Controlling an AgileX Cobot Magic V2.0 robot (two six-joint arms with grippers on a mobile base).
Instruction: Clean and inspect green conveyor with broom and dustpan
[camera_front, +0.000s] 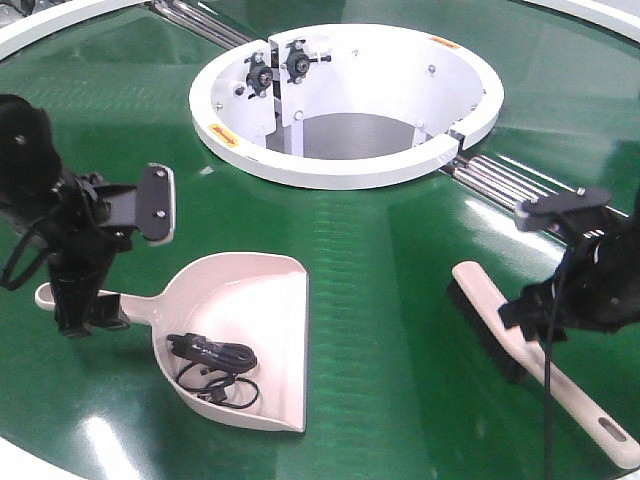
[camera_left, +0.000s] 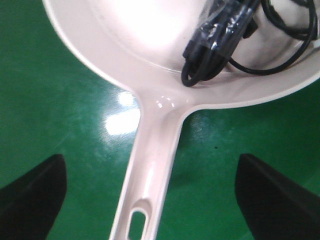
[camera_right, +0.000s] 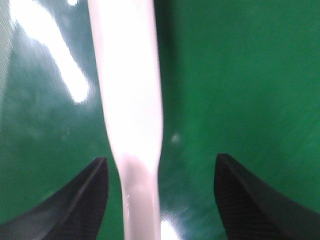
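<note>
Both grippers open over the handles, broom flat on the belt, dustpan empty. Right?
Not empty: the dustpan holds a bundled black cable, clear in the left wrist view. The rest stands: the left gripper and right gripper are open over the handles, and the broom lies flat on the green conveyor.

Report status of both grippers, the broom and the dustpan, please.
Left jaws open, astride dustpan handle. Right jaws open, astride broom handle. Black cable lies in dustpan; neither tool gripped.

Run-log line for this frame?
left gripper open astride dustpan handle | right gripper open astride broom handle | black cable in dustpan on green conveyor
</note>
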